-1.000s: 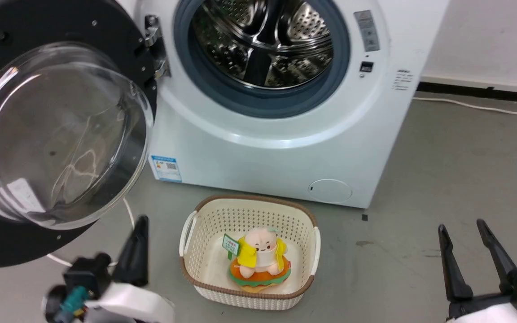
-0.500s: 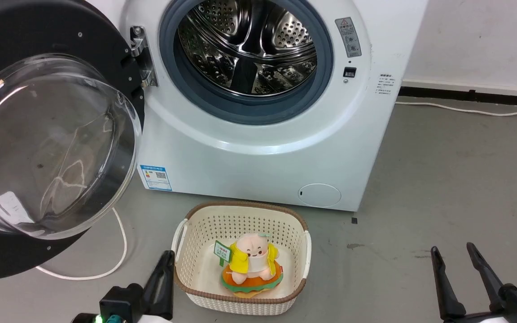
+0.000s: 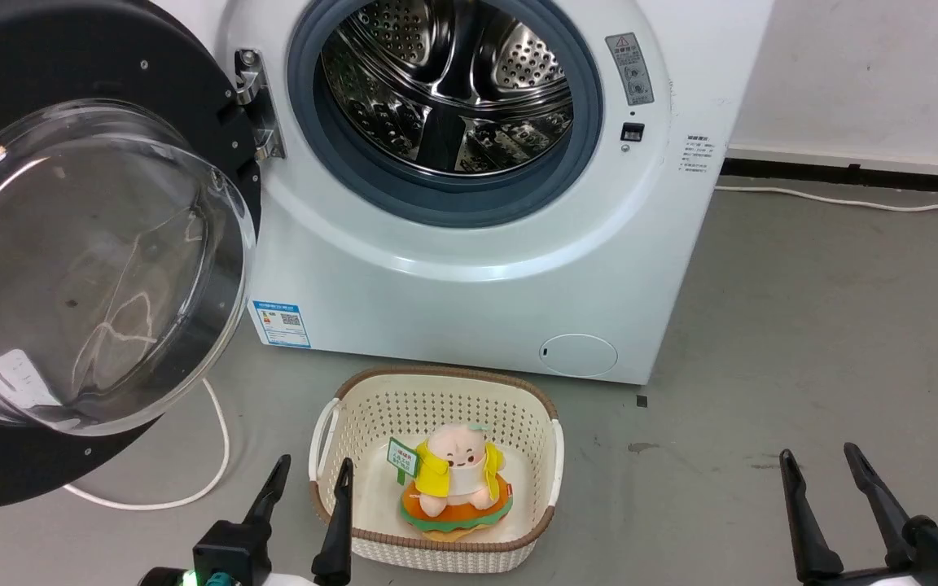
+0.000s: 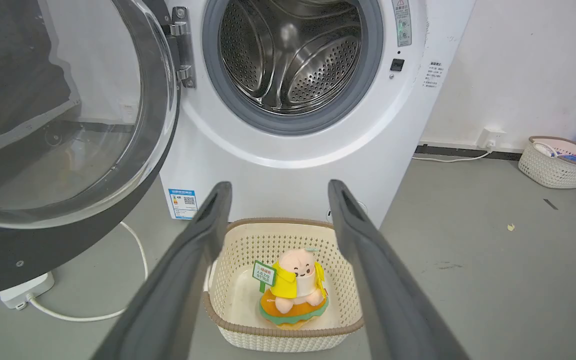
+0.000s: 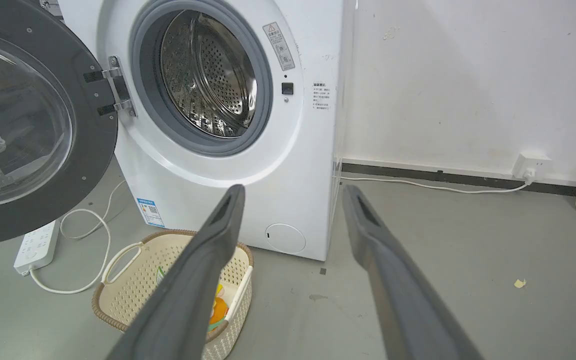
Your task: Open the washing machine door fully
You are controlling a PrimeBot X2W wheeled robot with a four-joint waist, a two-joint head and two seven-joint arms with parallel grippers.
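Observation:
The white washing machine (image 3: 469, 285) stands ahead, its steel drum (image 3: 449, 81) exposed inside the grey gasket. Its round black door (image 3: 70, 252) with the bulging clear glass bowl is swung wide out to the left on its hinge (image 3: 253, 102); it also fills the left of the left wrist view (image 4: 58, 115) and shows in the right wrist view (image 5: 28, 125). My left gripper (image 3: 313, 474) is open low in front, beside the basket's left rim, holding nothing. My right gripper (image 3: 821, 460) is open at the lower right over bare floor.
A cream perforated basket (image 3: 436, 387) with a plush toy (image 3: 453, 476) sits on the grey floor before the machine. A white cable (image 3: 216, 456) and a power strip (image 5: 38, 245) lie under the door. Another basket (image 4: 558, 160) stands by the right wall.
The head camera shifted early on, then held still. My left gripper has opened so both fingers show, now next to the basket. The door stays wide open.

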